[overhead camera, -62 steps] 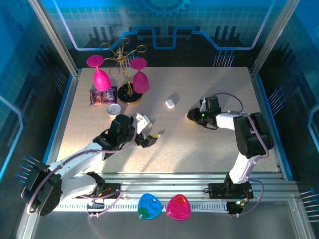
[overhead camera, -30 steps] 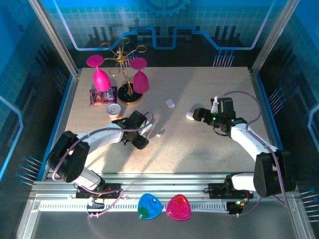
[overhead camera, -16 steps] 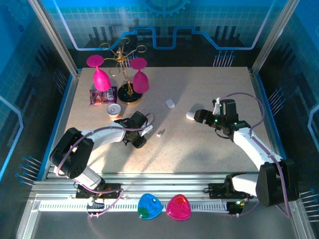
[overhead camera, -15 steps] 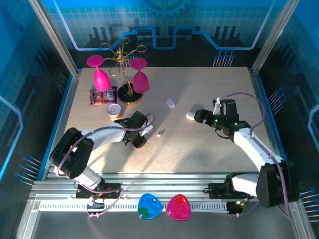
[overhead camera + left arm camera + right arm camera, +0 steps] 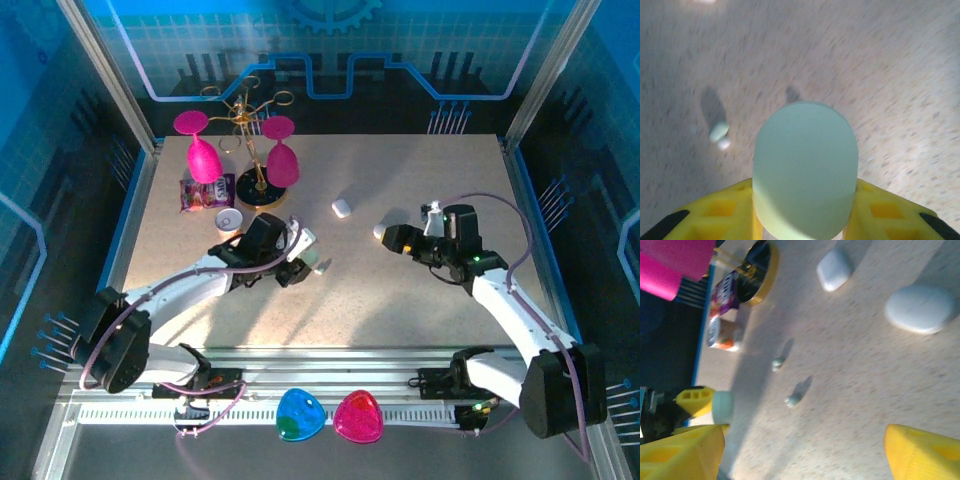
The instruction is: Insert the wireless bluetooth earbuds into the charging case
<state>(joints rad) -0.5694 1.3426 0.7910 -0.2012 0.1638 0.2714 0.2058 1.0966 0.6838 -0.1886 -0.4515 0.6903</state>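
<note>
Case [image 5: 805, 170] between left jaws, earbuds [image 5: 792, 400] on table [image 5: 865, 390].

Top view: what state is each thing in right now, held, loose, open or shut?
left gripper: shut on the mint case
mint case: clamped in the left gripper
right gripper: open, holding nothing
large white case: closed, lying on the table
small white case: closed, lying loose
earbuds: two lying loose on the table
pink glasses: hanging upside down on the rack
</note>
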